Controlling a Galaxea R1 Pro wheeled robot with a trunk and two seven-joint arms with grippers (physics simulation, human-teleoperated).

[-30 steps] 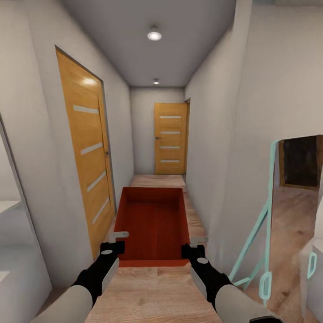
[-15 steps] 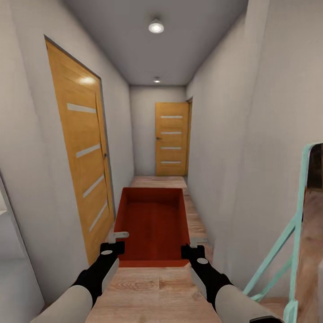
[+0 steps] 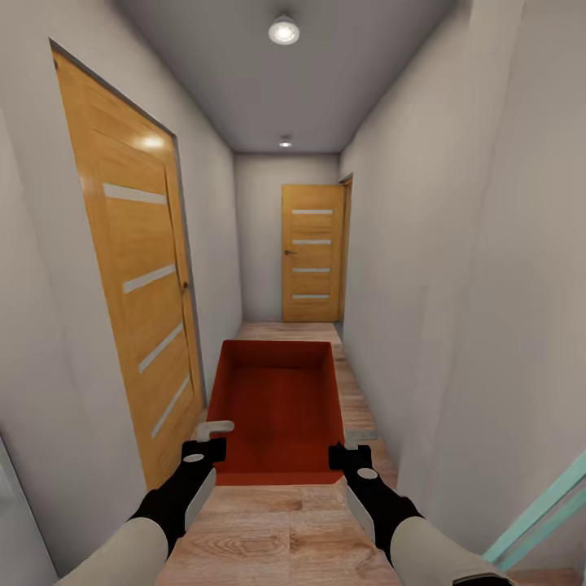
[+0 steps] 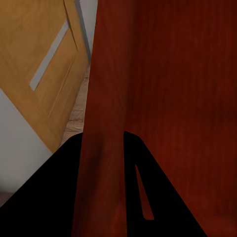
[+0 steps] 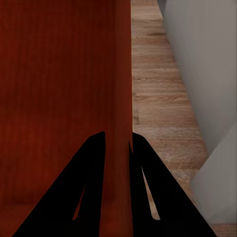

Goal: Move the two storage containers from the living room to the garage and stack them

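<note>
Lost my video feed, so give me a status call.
Left gripper and right gripper clamped on storage container walls. Container carried level in hallway. Wood floor ahead open; open door at far end.

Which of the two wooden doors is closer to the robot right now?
The door on the left wall, beside the held container; the other door stands open at the corridor's far end.

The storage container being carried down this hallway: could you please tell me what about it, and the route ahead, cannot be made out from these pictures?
- Storage container: its underside and outer walls face away from the head view.
- Left end effector and right end effector: in the wrist views each straddles a wall, which covers the pads' inner faces.
- Far door: open, but what lies beyond is hidden.
- Teal frame: cut off by the head view's corner.
</note>
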